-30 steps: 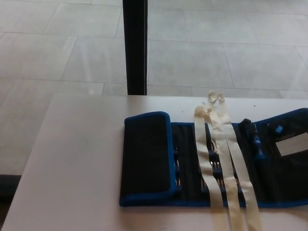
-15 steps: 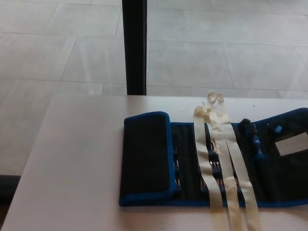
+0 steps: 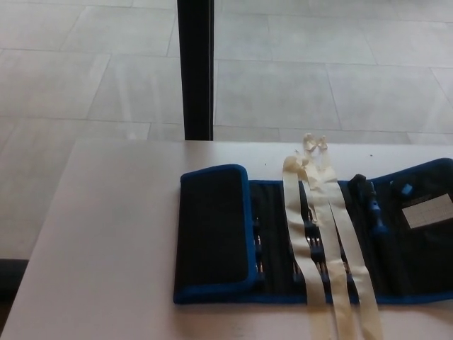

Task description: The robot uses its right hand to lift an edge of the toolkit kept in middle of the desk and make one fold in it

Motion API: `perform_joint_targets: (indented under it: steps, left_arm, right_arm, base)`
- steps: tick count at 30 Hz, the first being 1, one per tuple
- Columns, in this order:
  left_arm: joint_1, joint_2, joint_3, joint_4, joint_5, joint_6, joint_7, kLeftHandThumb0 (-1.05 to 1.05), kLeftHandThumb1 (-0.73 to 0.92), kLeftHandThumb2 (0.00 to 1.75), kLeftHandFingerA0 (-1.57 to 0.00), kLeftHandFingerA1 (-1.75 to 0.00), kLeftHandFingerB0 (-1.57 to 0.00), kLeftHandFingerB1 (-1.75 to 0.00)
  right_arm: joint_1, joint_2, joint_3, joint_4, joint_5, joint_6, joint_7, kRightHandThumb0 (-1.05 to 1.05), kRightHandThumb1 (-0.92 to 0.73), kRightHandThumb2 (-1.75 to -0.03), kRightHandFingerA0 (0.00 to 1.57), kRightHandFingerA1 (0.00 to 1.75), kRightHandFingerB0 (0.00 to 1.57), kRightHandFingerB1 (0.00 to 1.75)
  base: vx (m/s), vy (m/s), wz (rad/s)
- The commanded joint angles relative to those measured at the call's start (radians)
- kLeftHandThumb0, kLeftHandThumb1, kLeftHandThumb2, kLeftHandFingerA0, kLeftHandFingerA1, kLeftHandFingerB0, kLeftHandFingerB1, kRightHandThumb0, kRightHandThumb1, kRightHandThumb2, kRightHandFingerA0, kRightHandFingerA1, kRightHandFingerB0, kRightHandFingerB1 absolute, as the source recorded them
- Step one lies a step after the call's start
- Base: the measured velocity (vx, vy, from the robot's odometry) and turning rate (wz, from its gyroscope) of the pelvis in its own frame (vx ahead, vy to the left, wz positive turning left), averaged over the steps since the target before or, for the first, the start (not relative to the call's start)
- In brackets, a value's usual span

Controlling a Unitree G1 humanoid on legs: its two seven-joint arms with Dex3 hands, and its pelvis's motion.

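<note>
Presently, change: whole view is shifting slightly since a second ago; toolkit itself is not moving, so no progress.
Toolkit: black fabric roll-up toolkit with blue trim [image 3: 311, 241] is lying on white table [image 3: 113, 234], left flap [image 3: 212, 230] already folded over.
Straps: cream ribbons [image 3: 318, 234] are trailing toward near edge.
Hands: neither showing; state cannot be told.
Room: open table left; right edge is running out of frame.

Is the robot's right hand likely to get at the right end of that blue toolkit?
Probably yes, though the hand isn't in view. The toolkit lies flat on the desk, nothing stands around its right end, and only loose cream straps cross its middle.
</note>
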Motion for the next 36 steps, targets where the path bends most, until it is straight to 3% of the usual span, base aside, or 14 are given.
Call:
perform_joint_targets:
  steps: [1,2,3,5,14,18,22,26,27,28,29,31,34,36]
  left_arm:
    - [0.004,0.022,-0.008,0.003,-0.003,0.015,0.007,-0.52,0.59,0.57,-0.69,-0.75,-0.48,-0.53]
    - [0.004,0.022,-0.009,0.005,-0.004,0.015,0.010,-0.52,0.59,0.57,-0.69,-0.75,-0.48,-0.53]
    - [0.003,0.022,-0.011,0.008,-0.003,0.014,0.009,-0.54,0.59,0.56,-0.68,-0.73,-0.49,-0.54]
    - [0.008,0.022,-0.024,0.003,0.008,0.012,0.014,-0.56,0.59,0.56,-0.70,-0.73,-0.49,-0.55]
    - [0.004,0.026,-0.022,0.006,-0.006,0.012,0.005,-0.54,0.59,0.58,-0.68,-0.74,-0.42,-0.51]
    - [0.001,0.030,-0.024,0.008,-0.004,0.019,0.006,-0.56,0.59,0.57,-0.65,-0.69,-0.47,-0.52]
    - [-0.003,0.028,-0.022,0.008,-0.007,0.013,0.010,-0.53,0.59,0.55,-0.67,-0.71,-0.51,-0.55]
    - [-0.006,0.030,-0.030,0.008,-0.001,0.021,0.008,-0.55,0.60,0.58,-0.71,-0.73,-0.47,-0.52]
    - [-0.006,0.031,-0.038,0.009,0.007,0.022,0.011,-0.52,0.60,0.56,-0.72,-0.73,-0.50,-0.54]
    - [-0.006,0.031,-0.040,0.010,0.009,0.019,0.013,-0.54,0.59,0.58,-0.73,-0.75,-0.51,-0.55]
    - [-0.006,0.032,-0.045,0.010,0.011,0.021,0.016,-0.54,0.60,0.58,-0.71,-0.75,-0.52,-0.57]
    - [-0.007,0.033,-0.049,0.010,0.013,0.025,0.016,-0.54,0.60,0.58,-0.72,-0.74,-0.53,-0.56]
    - [-0.005,0.036,-0.055,0.007,0.016,0.021,0.006,-0.54,0.59,0.58,-0.72,-0.78,-0.51,-0.56]
    - [-0.004,0.035,-0.055,0.008,0.014,0.018,0.005,-0.54,0.59,0.56,-0.70,-0.78,-0.50,-0.56]
  right_arm:
    - [-0.021,0.017,0.036,-0.047,-0.020,0.043,0.011,-0.60,-0.56,-0.89,0.46,0.57,0.35,0.52]
    - [-0.023,0.016,0.043,-0.053,-0.019,0.045,0.021,-0.60,-0.56,-0.89,0.46,0.57,0.35,0.52]
    - [-0.033,0.025,0.038,-0.064,-0.006,0.061,0.015,-0.58,-0.65,-0.62,0.50,0.48,0.38,0.42]
    - [-0.032,0.027,0.059,-0.101,-0.007,0.080,0.033,-0.56,-0.71,-0.61,0.49,0.47,0.38,0.41]
    - [-0.001,0.043,0.083,-0.207,0.013,0.187,0.033,-0.56,-0.70,-0.61,0.47,0.49,0.33,0.41]
    - [0.007,0.054,0.073,-0.245,0.013,0.200,0.018,-0.54,-0.73,-0.61,0.48,0.47,0.35,0.40]
    - [0.017,0.069,0.067,-0.305,-0.006,0.154,0.005,-0.53,-0.73,-0.61,0.56,0.48,0.36,0.41]
    - [0.081,0.041,0.195,-0.448,-0.141,0.015,0.027,-0.62,-0.74,-0.63,0.54,0.47,0.42,0.40]
    - [0.091,0.033,0.218,-0.459,-0.165,-0.001,0.024,-0.59,-0.50,-0.83,0.52,0.56,0.45,0.52]
    - [0.100,0.017,0.252,-0.467,-0.201,-0.023,0.028,-0.59,-0.76,-0.62,0.52,0.46,0.39,0.38]
    - [0.122,-0.049,0.375,-0.477,-0.344,-0.135,0.042,-0.58,-0.76,-0.62,0.59,0.64,0.33,0.37]
    - [0.134,-0.087,0.443,-0.471,-0.434,-0.236,0.032,-0.60,-0.73,-0.62,0.60,0.63,0.33,0.38]
    - [0.128,-0.167,0.564,-0.499,-0.576,-0.313,0.024,-0.64,-0.75,-0.63,0.31,0.46,0.29,0.34]
    - [0.114,-0.204,0.636,-0.530,-0.653,-0.335,0.020,-0.61,-0.74,-0.61,0.27,0.40,0.27,0.33]
  base:
    - [0.00,0.000,0.00]
    - [0.00,0.000,0.00]
    - [0.00,0.000,0.00]
    - [0.00,0.000,0.00]
    - [0.00,0.000,0.00]
    - [0.00,0.000,0.00]
    - [0.00,0.000,0.00]
    - [0.00,0.000,0.00]
    - [0.00,0.000,0.00]
    - [0.00,0.000,0.00]
    - [0.00,0.000,0.00]
    - [0.00,0.000,0.00]
    - [0.00,0.000,0.00]
    - [0.00,0.000,0.00]
